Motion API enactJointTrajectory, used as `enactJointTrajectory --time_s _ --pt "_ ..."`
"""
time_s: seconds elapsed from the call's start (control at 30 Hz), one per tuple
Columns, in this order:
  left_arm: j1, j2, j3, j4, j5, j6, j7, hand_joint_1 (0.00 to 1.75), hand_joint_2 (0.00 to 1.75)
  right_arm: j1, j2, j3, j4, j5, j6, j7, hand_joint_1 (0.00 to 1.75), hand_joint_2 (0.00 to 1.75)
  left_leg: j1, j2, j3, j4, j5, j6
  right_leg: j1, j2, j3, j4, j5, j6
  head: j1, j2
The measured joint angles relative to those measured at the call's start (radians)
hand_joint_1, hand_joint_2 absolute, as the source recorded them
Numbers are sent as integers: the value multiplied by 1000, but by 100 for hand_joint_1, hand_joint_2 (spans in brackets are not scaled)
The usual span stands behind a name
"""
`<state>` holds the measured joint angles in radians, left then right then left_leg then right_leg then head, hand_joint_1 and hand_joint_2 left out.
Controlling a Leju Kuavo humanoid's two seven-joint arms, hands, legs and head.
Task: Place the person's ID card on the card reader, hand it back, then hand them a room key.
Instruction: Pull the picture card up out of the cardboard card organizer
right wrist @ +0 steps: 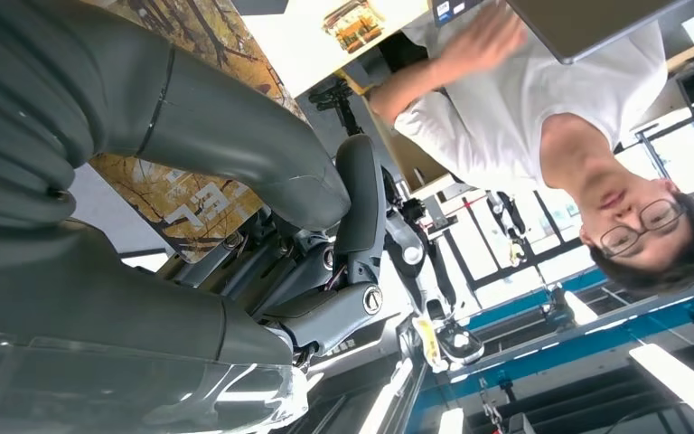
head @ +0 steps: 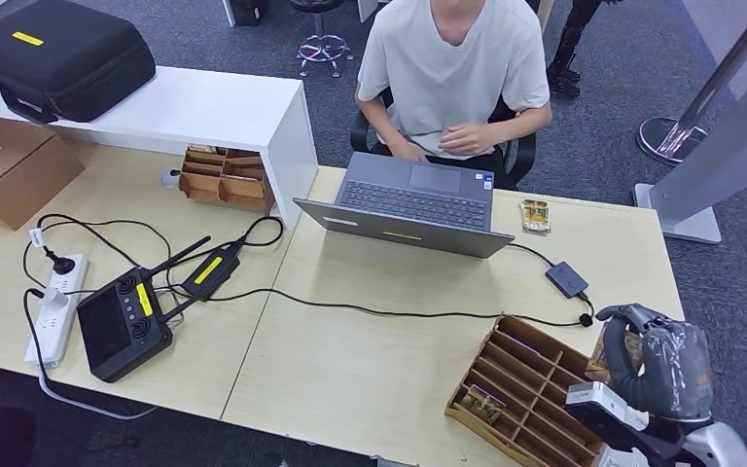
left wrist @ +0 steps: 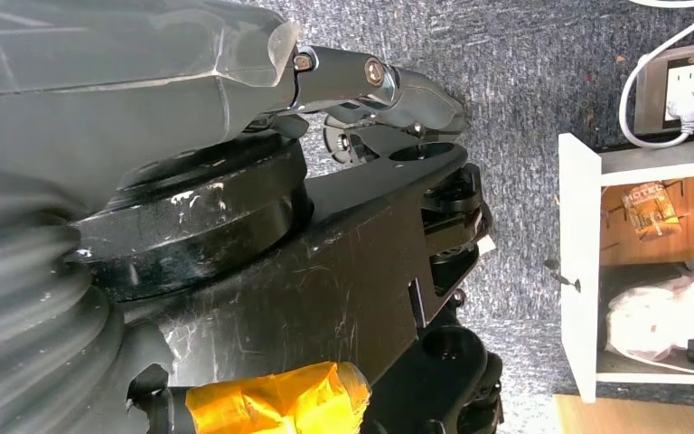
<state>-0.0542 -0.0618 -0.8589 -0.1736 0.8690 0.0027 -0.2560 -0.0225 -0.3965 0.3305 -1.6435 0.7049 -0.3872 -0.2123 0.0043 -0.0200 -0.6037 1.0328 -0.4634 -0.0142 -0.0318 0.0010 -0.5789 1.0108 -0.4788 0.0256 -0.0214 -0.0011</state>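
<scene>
Two pale wooden tables [head: 350,360] stand side by side, with a white shelf unit [head: 204,112] at ten o'clock carrying a black case [head: 58,58]. A person [head: 452,58] in a pale T-shirt sits at twelve o'clock behind an open grey laptop [head: 413,204], hands near its far edge. At eight o'clock lie a white power strip [head: 53,306] and a black handheld controller [head: 122,326] (a yellow strip on it). A slotted wooden rack [head: 525,389] sits at five o'clock, with a small card in one of its slots. The right hand [head: 647,355] hangs just over the rack's right end, and its fingers grip a room key [right wrist: 181,194], a card printed with yellow-brown foliage, pressed against the palm in the right wrist view. A second such card [head: 535,216] lies on the table at nearly three o'clock, just right of the laptop. A small black card reader [head: 566,279] rests at three o'clock, on the cable. The left hand [left wrist: 361,90] hangs over grey carpet; whether its fingers are spread I cannot tell.
</scene>
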Motion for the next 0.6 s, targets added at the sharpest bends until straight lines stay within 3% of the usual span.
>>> enactJointTrajectory --time_s 0.6 --pt "0 0 -1 0 -2 0 3 0 175 -31 12 0 -2 0 0 0 175 175 0 0 0 0 0 0 0 0 0 0 0 0 0 0"
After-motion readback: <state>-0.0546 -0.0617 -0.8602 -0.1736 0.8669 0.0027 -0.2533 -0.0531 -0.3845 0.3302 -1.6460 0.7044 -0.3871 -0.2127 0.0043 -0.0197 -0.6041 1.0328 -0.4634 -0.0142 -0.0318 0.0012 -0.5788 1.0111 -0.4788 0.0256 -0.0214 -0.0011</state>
